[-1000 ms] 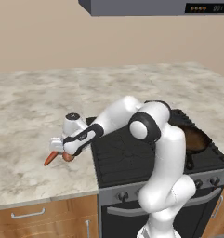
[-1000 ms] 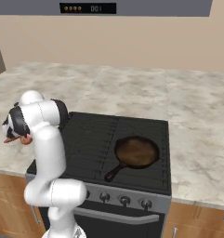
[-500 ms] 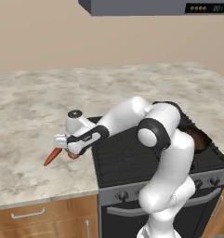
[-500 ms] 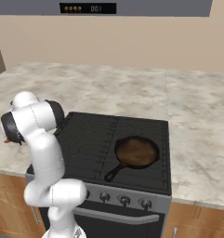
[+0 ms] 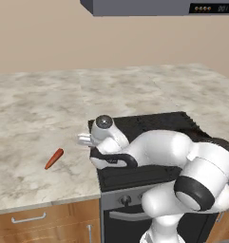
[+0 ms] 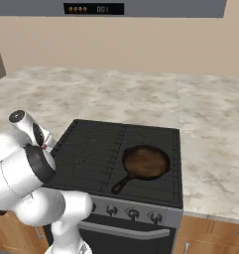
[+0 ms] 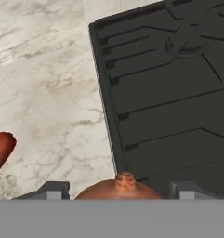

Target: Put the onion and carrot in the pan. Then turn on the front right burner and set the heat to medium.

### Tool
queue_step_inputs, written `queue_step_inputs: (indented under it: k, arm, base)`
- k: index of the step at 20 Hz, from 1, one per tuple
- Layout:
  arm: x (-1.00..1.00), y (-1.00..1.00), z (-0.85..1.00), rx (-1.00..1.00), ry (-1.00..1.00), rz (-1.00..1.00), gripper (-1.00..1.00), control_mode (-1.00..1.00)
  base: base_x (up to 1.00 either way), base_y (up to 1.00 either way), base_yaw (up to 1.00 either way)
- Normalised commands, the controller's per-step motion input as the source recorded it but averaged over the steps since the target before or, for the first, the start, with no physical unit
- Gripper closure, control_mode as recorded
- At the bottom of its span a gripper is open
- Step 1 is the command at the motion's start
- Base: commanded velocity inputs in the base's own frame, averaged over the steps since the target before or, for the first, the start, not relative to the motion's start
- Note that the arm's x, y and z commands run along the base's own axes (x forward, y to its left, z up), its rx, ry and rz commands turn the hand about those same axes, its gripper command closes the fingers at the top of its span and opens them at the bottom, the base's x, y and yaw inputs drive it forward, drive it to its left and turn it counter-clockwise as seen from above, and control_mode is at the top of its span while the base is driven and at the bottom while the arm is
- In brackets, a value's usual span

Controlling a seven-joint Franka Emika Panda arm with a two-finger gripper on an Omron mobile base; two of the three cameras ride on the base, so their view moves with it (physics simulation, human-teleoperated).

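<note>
Carrot (image 5: 54, 158): lying flat on the marbled worktop (image 5: 35, 118), lower left of the left base view, well apart from the cooktop; its blunt end shows at the left edge of the hand view. Pincer (image 7: 118, 189): at the cooktop's left edge, lower middle of the hand view, fingertips (image 7: 53, 189) standing either side of the onion (image 7: 119, 188), grasping it. Cooktop (image 6: 98, 149): black ridged grates, centre of the right base view. Pan (image 6: 146, 162): dark skillet, reddish-brown inside, on the front right burner (image 6: 163, 186), handle pointing to lower left, nothing inside it.
</note>
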Motion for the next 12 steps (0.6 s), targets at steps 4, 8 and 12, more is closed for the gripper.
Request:
queue_step_inputs:
  k: [4, 8, 12]
  arm:
    - [-0.1, -1.0, 0.77, 0.12, -0.07, -0.1, 1.0, -1.0]
    - [-0.07, -0.99, 0.64, 0.19, 0.0, -0.1, 1.0, -1.0]
    - [-0.16, -1.0, 0.34, 0.13, 0.05, -0.2, 1.0, -1.0]
  base:
    - [0.0, 0.0, 0.0]
    - [0.0, 0.0, 0.0]
    - [0.0, 0.0, 0.0]
